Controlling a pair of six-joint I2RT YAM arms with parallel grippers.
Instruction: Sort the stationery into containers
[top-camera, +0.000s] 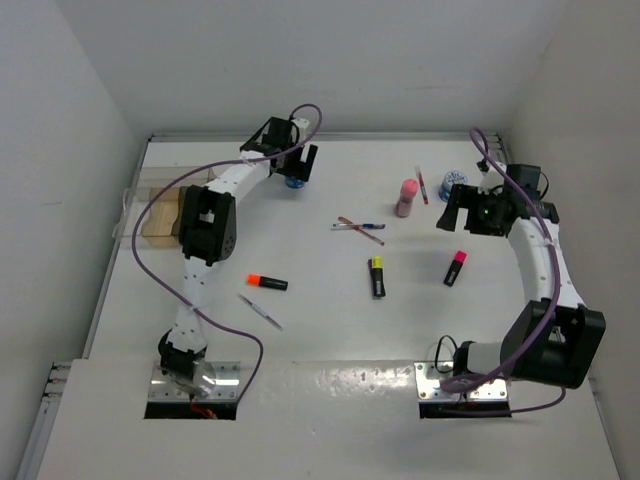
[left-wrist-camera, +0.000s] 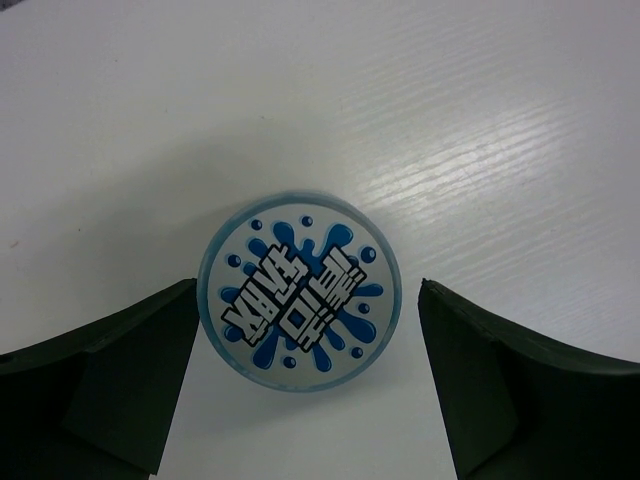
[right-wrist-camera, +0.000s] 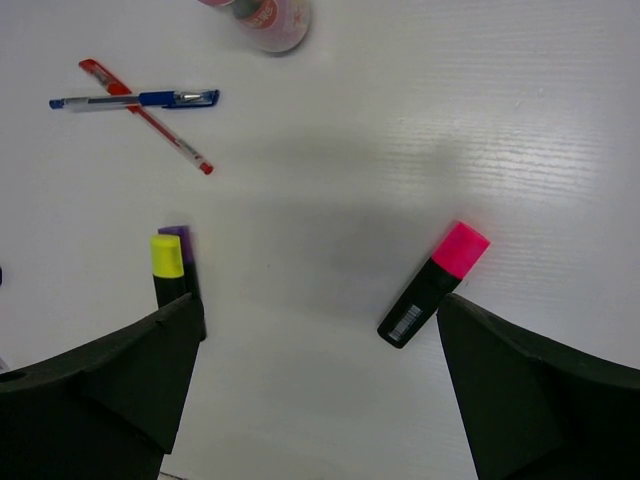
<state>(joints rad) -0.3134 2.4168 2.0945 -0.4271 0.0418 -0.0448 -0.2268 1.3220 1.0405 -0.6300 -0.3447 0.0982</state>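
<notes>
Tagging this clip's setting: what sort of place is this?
Probably a robot test cell, not an office: a white table boxed in by plain white walls, two white cabled arms bolted at its near edge, loose stationery like a pink-capped black highlighter.

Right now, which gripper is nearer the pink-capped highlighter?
Right. The right gripper hovers near the pink-capped highlighter; the left gripper is far off, over the blue-splashed jar.

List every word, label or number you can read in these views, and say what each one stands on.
No text here can be quoted with confidence.
Jar lid: bold white stylised lettering, outlined in black, on a blue splash. It is tilted and I cannot read it reliably.
Pink-capped highlighter: white barcode-like label near its end, too small to read.
Pink bottle: red print, cut off by the frame edge and blurred.
Nothing else shows any lettering.
</notes>
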